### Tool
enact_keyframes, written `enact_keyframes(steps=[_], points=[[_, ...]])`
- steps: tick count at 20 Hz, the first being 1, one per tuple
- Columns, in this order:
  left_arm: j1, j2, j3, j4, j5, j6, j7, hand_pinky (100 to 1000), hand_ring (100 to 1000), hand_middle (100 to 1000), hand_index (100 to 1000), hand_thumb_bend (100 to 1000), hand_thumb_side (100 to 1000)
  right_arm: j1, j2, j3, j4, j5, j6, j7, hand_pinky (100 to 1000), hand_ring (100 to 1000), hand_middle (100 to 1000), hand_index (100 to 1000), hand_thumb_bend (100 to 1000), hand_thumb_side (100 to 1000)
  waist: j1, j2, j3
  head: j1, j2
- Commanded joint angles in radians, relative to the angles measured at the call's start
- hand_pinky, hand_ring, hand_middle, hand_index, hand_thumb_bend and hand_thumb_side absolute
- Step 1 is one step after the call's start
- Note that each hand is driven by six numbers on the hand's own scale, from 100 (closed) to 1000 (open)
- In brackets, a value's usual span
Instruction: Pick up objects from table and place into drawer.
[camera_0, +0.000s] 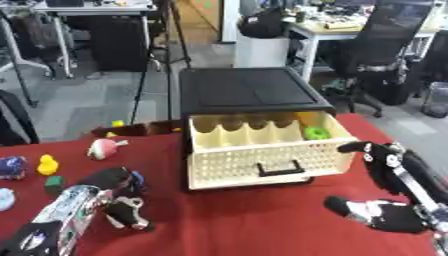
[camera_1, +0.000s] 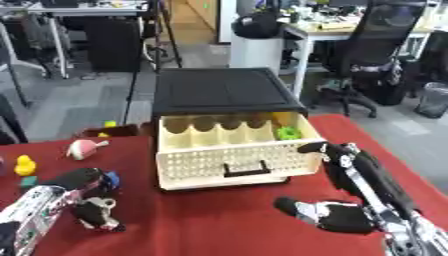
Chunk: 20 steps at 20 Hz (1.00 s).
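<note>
Resting open just right of the drawer (camera_0: 262, 150), right hand (camera_0: 385, 210) holding nothing; left hand (camera_0: 118, 192) beside a small blue object (camera_0: 114, 177) left of it.

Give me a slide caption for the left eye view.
Open cream drawer holding a green toy; right hand open above the red table, left hand by scattered toys.

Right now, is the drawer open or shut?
Open: the drawer is pulled out from the black cabinet, and a green thing shows inside.
</note>
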Motion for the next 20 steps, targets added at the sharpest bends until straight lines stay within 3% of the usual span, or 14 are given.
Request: enact_keyframes(steps=[1,4,6,10,16,20], points=[[-0.015,0.007,0.004,-0.006,-0.009,0.006,0.012,251,321,379,559,732,451,-0.004,-0.011,-0.013,-0.005,-0.007,-0.003,0.002,100,100,166,777,807,799,-0.004,-0.013,0.001,-0.004,0.005],[-0.014,0.011,0.006,-0.008,-0.007,0.010,0.016,244,316,374,558,662,415,-0.003,-0.011,-0.013,-0.003,-0.006,-0.003,0.002,100,100,166,777,806,800,-0.005,-0.013,0.002,-0.004,0.006],[-0.012,0.015,0.006,-0.014,0.003,0.005,0.009,310,370,427,603,734,471,-0.003,-0.011,-0.014,-0.003,-0.006,-0.003,0.003,100,100,166,777,806,800,-0.005,-0.014,0.003,-0.005,0.007],[-0.013,0.041,0.005,-0.053,0.032,-0.025,-0.060,360,414,470,651,788,528,0.000,-0.013,-0.015,-0.002,-0.005,-0.002,0.003,100,100,166,777,804,801,-0.005,-0.018,0.008,-0.007,0.010],[-0.013,0.068,0.015,-0.096,0.047,-0.006,-0.107,316,379,443,622,682,462,0.002,-0.014,-0.013,-0.001,-0.005,-0.002,0.005,100,100,166,778,803,803,-0.003,-0.025,0.017,-0.011,0.011],[-0.007,0.065,0.014,-0.078,0.047,0.002,-0.107,321,383,446,624,682,455,0.002,-0.014,-0.013,-0.001,-0.005,-0.003,0.006,100,100,165,777,802,803,-0.004,-0.025,0.017,-0.012,0.012]])
